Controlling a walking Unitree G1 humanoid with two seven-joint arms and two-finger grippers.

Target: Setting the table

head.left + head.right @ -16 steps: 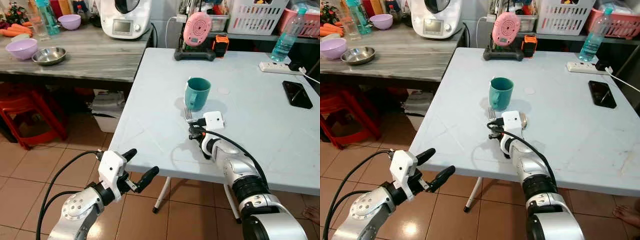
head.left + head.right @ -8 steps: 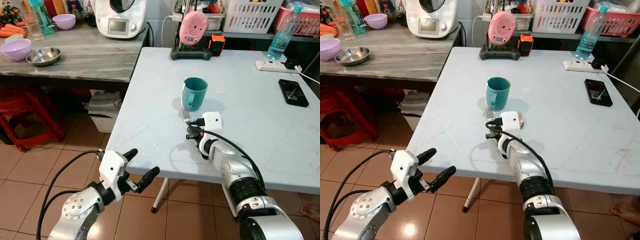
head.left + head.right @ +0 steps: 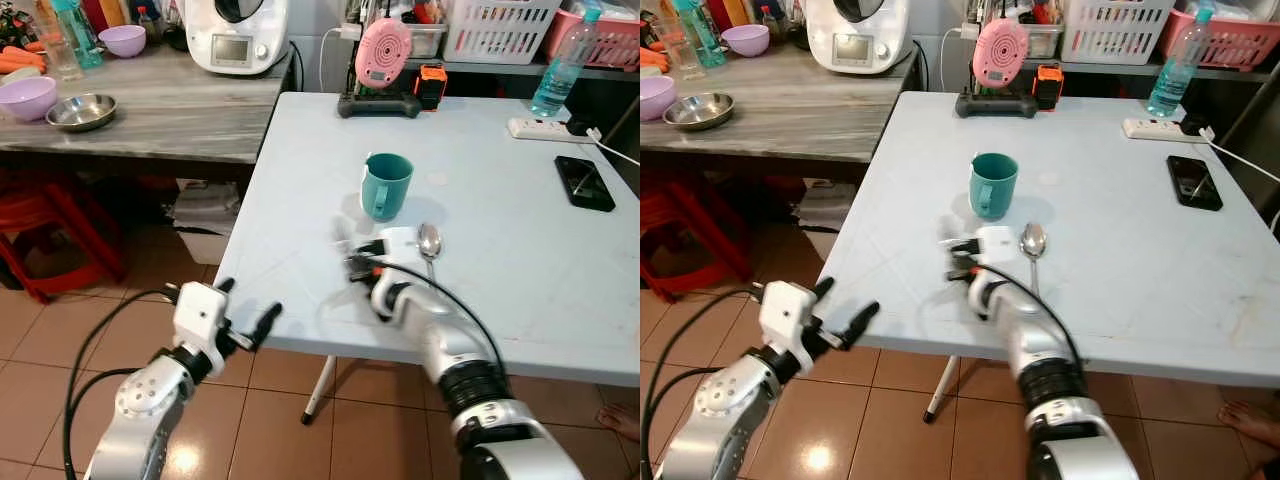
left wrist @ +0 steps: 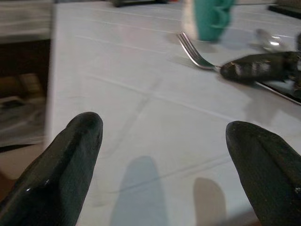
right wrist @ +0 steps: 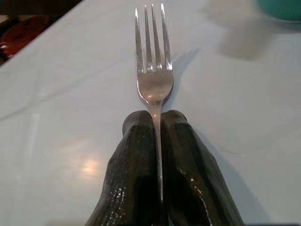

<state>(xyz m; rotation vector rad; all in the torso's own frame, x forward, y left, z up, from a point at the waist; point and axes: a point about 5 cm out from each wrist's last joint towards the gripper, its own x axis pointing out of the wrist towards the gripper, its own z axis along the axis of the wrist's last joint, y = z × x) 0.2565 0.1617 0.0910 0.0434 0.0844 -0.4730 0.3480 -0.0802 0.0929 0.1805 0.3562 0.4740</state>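
A teal mug (image 3: 388,185) stands upright near the middle of the pale blue table (image 3: 520,260). Right of it, a little nearer me, lies a silver spoon (image 3: 430,242). My right gripper (image 5: 157,127) hovers low over the table in front of the mug, blurred in the eye views, shut on the handle of a silver fork (image 5: 153,61); the tines point toward the table's left edge. My left gripper (image 3: 245,322) is open with nothing in it, over the table's front left corner. Its wrist view looks across the table at the fork (image 4: 195,52) and mug (image 4: 211,19).
At the table's back stand a pink round device (image 3: 382,55), a power strip (image 3: 545,129) and a water bottle (image 3: 560,72); a black phone (image 3: 582,184) lies at the right. The grey counter (image 3: 150,110) on the left holds bowls and an appliance. A red stool (image 3: 50,230) stands underneath.
My right gripper has swung left with the fork, uncovering the spoon beside the mug. My left gripper has shifted left. The camera has moved a little.
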